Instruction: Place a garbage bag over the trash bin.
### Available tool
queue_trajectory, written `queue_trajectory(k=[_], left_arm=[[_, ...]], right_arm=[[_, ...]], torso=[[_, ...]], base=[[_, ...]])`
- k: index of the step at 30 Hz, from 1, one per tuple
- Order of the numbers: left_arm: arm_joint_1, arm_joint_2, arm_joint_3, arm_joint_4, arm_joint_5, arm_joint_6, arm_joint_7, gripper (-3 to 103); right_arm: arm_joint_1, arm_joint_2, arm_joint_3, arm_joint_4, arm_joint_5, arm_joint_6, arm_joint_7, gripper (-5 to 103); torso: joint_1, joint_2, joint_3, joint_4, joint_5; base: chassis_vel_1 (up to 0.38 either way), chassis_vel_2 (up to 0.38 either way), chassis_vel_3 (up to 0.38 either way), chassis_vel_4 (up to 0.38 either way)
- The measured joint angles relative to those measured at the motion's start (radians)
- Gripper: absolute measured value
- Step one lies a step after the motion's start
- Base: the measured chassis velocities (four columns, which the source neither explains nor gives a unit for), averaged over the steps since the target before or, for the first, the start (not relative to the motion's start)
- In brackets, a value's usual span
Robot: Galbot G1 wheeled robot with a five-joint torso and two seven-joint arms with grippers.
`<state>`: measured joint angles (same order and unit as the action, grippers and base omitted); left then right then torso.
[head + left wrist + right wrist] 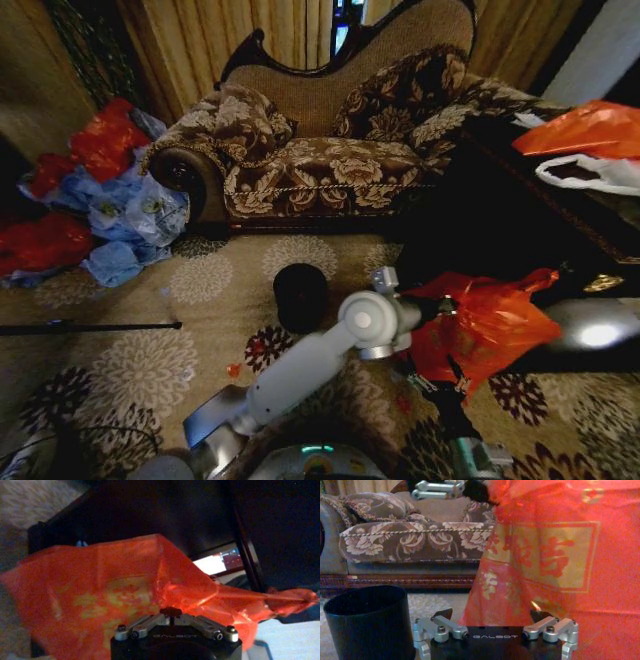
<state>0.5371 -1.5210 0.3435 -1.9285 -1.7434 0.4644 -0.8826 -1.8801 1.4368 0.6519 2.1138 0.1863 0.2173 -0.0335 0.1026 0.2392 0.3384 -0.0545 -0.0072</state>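
Patterned carpet (210,285) covers the floor in front of an ornate sofa (330,160), with a heap of blue and red bags to the robot's left and a dark table (560,215) on its right carrying an orange bag and a white one. On the carpet between sofa and robot stands the trash bin (299,296), upright, its round mouth open and bare.

The garbage bag (480,325) hangs in the air to the right of the bin, in front of the table edge, well clear of the rim. The left claw (171,612) pinches a fold of the red-orange film near the bag's top, fingers pressed together on it. The right claw (495,639) sits low just beside the bag's lower part with its fingers spread, gripping nothing; the bin (367,624) stands close beside it in that wrist view.

The step in hand looks like opening the bag and bringing it over the bin. To do it well, the right claw needs a firm hold on a single layer at the bag's mouth, opposite the left claw's pinch, so the two can pull the opening wide. The film is thin and slippery and may slide out of a shallow grip. The mouth then has to travel left and drop squarely around the rim; the light bin could tip if the bag drags on one side.
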Motion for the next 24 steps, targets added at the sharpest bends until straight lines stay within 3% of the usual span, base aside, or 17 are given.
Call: queue_trajectory(k=[24], left_arm=[[0.126, 0.176, -0.242, -0.023, 0.006, 0.009, 0.011, 0]], right_arm=[[-0.007, -0.004, 0.004, 0.008, -0.002, 0.003, -0.001, 100]], torso=[[0.000, 0.000, 0.000, -0.0001, 0.0000]], base=[[0.000, 0.000, 0.000, 0.000]])
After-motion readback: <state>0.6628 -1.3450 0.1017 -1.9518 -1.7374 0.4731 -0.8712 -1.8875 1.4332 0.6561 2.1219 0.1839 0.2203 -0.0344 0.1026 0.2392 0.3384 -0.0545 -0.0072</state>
